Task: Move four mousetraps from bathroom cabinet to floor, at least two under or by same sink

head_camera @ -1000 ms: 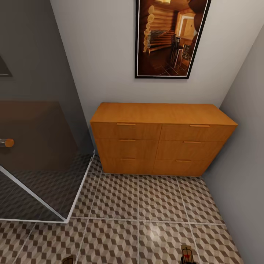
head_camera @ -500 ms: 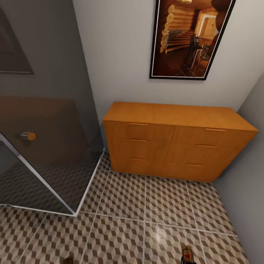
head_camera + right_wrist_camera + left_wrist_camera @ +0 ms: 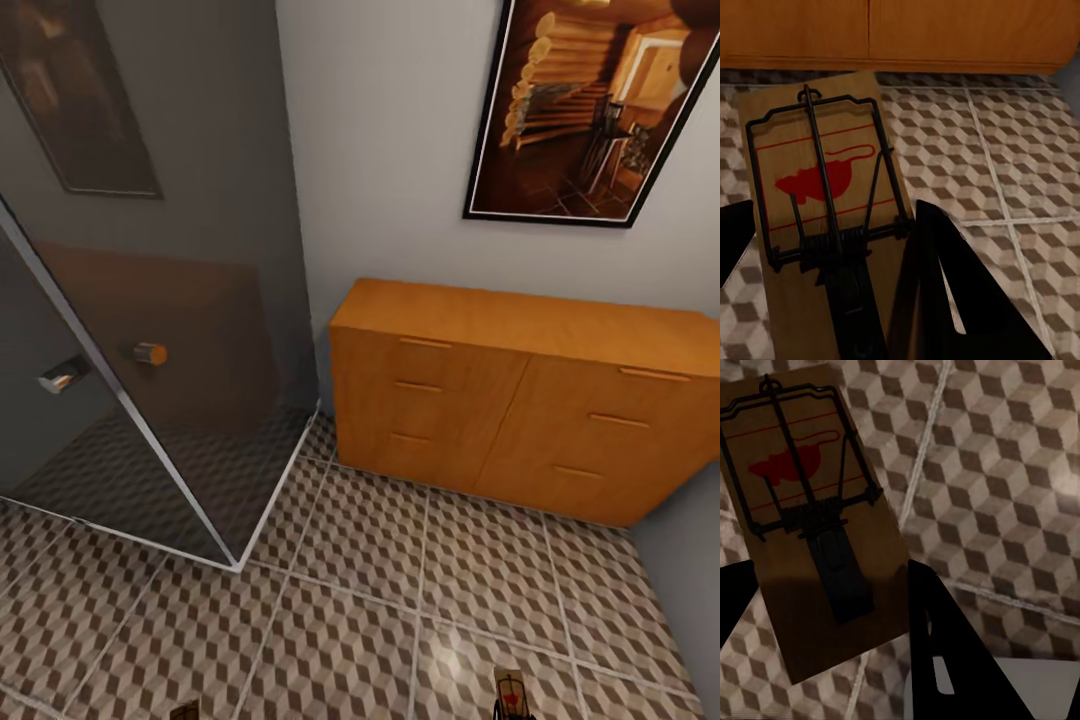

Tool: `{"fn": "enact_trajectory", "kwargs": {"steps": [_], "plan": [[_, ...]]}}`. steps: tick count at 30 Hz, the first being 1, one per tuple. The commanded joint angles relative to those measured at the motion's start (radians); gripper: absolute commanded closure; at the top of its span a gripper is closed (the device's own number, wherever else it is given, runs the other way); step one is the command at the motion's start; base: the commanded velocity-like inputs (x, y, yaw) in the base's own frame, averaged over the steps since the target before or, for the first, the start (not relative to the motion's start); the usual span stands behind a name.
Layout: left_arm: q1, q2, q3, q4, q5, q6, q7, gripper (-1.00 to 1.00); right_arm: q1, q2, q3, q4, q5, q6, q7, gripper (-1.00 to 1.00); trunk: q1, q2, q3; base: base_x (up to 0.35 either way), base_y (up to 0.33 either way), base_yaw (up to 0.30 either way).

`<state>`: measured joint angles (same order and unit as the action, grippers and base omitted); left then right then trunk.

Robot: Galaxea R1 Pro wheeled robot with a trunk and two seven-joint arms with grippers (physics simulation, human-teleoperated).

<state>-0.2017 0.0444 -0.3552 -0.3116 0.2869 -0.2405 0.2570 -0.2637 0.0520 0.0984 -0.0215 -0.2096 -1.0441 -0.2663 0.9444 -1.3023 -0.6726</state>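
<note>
Carrying step, I judge: the left hand (image 3: 825,607) grips one mousetrap (image 3: 810,517) and the right hand (image 3: 832,277) grips another mousetrap (image 3: 825,217), both above the bathroom floor (image 3: 330,620); cabinet (image 3: 530,400) at two o'clock, drawers shut; next, find the sink.

cabinet (image 3: 520,400) right end cut off; mousetrap (image 3: 509,692) cropped at bottom edge

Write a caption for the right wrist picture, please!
Right gripper holding a mousetrap above the cube-patterned floor, facing the orange cabinet.
</note>
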Motion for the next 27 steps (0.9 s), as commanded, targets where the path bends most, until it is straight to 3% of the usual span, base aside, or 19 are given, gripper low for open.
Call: {"fn": "enact_trajectory", "kwargs": {"steps": [1, 27], "plan": [[-0.001, 0.001, -0.008, 0.0, 0.009, -0.003, 0.004, 1.0, -0.001, 0.0, 0.009, 0.0, -0.011, -0.003, -0.001, 1.0, 0.0, 0.0, 0.0, 0.0, 0.0, 0.258], [-0.001, -0.001, -0.009, 0.002, 0.009, -0.003, 0.003, 1.0, 0.0, -0.001, 0.009, 0.0, -0.011, -0.003, -0.001, 1.0, 0.0, 0.0, 0.005, 0.0, 0.0, 0.27]]}}
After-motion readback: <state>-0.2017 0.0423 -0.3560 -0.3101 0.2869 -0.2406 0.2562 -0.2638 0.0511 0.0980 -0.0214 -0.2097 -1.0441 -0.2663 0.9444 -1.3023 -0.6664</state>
